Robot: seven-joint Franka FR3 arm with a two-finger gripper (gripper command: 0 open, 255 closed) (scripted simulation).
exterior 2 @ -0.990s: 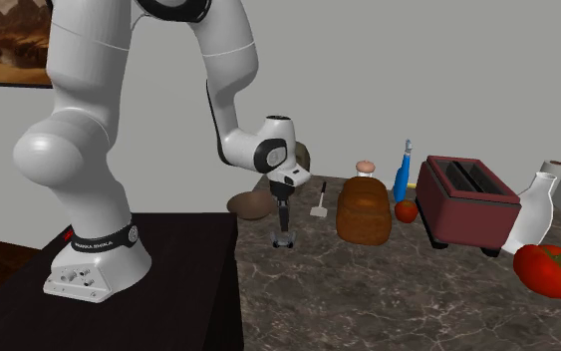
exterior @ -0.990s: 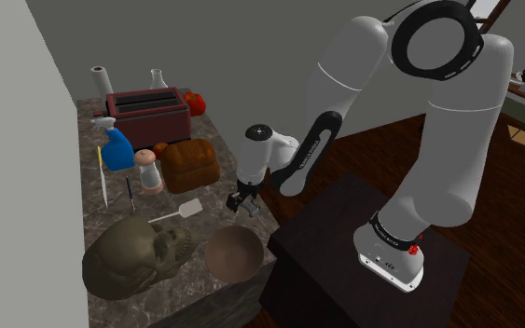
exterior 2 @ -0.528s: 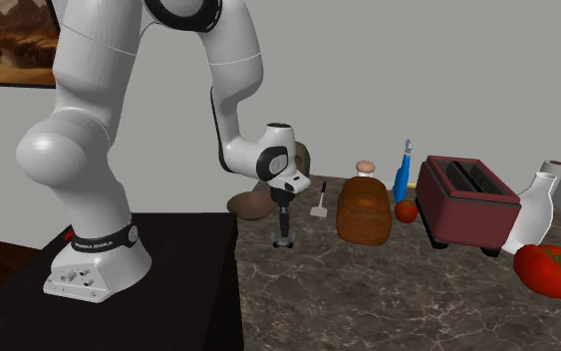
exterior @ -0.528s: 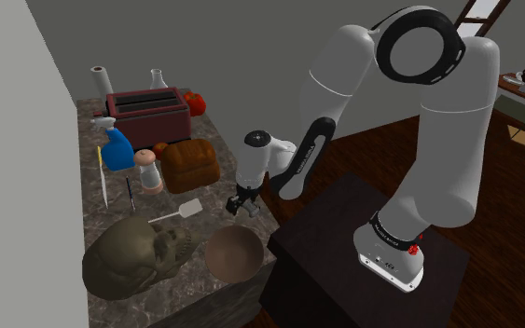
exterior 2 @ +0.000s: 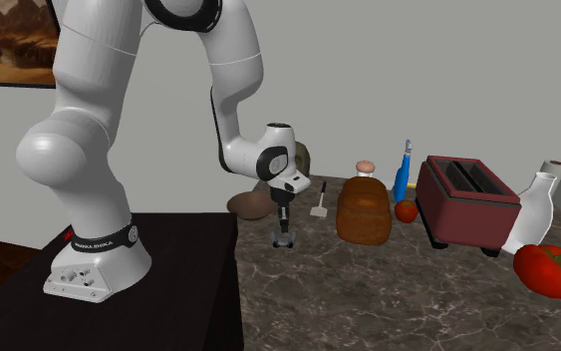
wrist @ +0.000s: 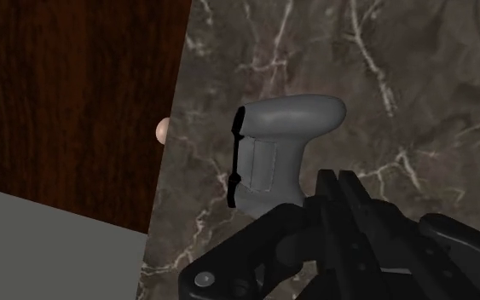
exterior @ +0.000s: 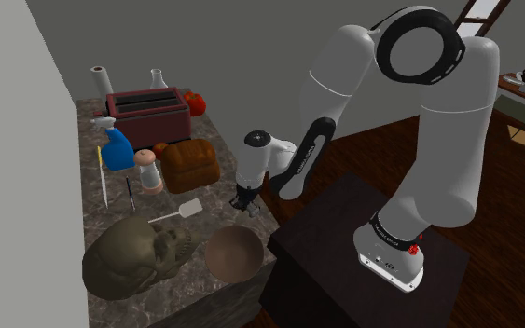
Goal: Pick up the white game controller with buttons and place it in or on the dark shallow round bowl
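Observation:
The game controller point(wrist: 280, 153) is drawn grey and lies on the dark marble counter point(wrist: 417, 102), close to the counter's edge. My gripper point(wrist: 315, 200) points down onto it, and its black fingers are shut on the controller's lower handle. In the shoulder view the gripper point(exterior: 245, 205) stands low over the counter's near edge, with the controller hidden under it. The second exterior view shows the controller point(exterior 2: 285, 241) as a small grey shape at the gripper point(exterior 2: 284, 233) tips. The round brown bowl point(exterior: 233, 252) rests on the counter just beyond the gripper, toward the shoulder view's bottom, and shows behind the arm as the bowl point(exterior 2: 251, 204).
A bread loaf point(exterior: 192, 164), a shaker point(exterior: 147, 170), a blue spray bottle point(exterior: 116, 149), a dark red toaster point(exterior: 148, 110) and a tomato point(exterior: 194, 101) stand farther back. A skull-shaped object point(exterior: 134, 256) and a small spatula point(exterior: 178, 213) lie beside the bowl. The dark stand point(exterior: 363, 270) adjoins the counter.
The fingers have closed on the controller; a second ago they stood apart. The arm leaned slightly lower over the counter early on and has since stayed still.

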